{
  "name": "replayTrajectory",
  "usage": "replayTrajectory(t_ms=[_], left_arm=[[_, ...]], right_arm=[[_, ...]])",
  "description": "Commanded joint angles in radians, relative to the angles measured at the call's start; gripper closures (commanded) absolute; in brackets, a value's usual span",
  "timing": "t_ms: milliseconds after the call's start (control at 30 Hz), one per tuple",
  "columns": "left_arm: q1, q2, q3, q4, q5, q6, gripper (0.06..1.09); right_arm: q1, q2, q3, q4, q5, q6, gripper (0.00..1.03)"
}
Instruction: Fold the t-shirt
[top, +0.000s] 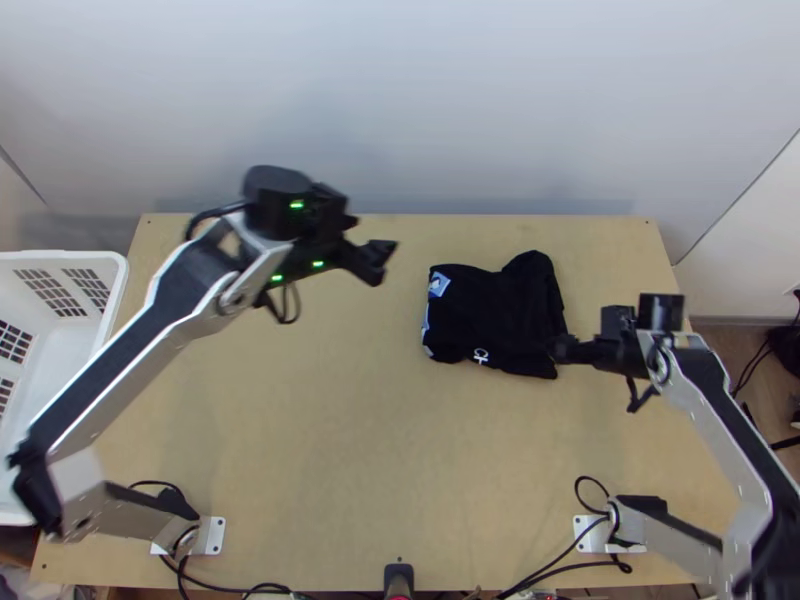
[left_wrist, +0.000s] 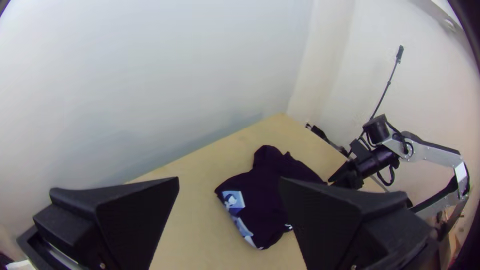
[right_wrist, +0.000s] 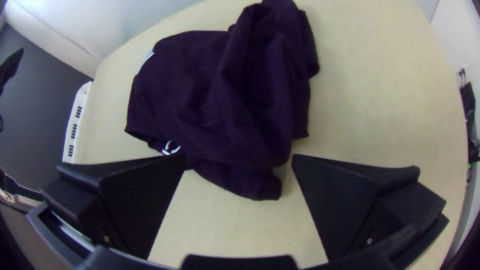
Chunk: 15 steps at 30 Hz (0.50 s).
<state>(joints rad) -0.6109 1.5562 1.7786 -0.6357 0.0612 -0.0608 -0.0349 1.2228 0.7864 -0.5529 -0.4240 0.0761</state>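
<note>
One t-shirt (top: 488, 312), just beside right gripper (top: 561, 349)

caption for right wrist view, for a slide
Right gripper, open, at the edge of a rumpled dark t-shirt on the table.

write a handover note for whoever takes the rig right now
Left gripper: open, holding nothing, raised left of the shirt.
Right gripper: open, at the shirt's right edge in the top view, not clamped on it.
T-shirt: black, right of the table's middle, in a compact bundle, its light-blue patches along the left edge.
Done: gathered into a small, partly folded shape.
Left: the right part looks loose and rumpled, so probably straighten it, then finish the fold and flatten.
</note>
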Motion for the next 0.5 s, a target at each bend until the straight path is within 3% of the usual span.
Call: replayTrajectory(t_ms=[0, 333, 367, 400, 467], left_arm=[[0.112, -0.17, -0.16, 0.011, -0.023, 0.026, 0.12], [0.201, -0.278, -0.231, 0.027, -0.026, 0.027, 0.12], [0.207, -0.291, -0.248, 0.034, -0.029, 0.027, 0.12], [0.218, -0.305, -0.263, 0.042, -0.029, 0.027, 0.12], [0.227, -0.331, -0.295, 0.045, -0.029, 0.027, 0.12]], right_arm=[[0.04, 0.261, 0.043, 0.076, -0.076, 0.077, 0.05], [0.119, 0.527, 0.143, 0.197, -0.041, 0.133, 0.05], [0.135, 0.54, 0.162, 0.199, -0.025, 0.136, 0.09], [0.156, 0.541, 0.177, 0.214, -0.016, 0.136, 0.21], [0.196, 0.544, 0.209, 0.248, 0.011, 0.137, 0.59]])
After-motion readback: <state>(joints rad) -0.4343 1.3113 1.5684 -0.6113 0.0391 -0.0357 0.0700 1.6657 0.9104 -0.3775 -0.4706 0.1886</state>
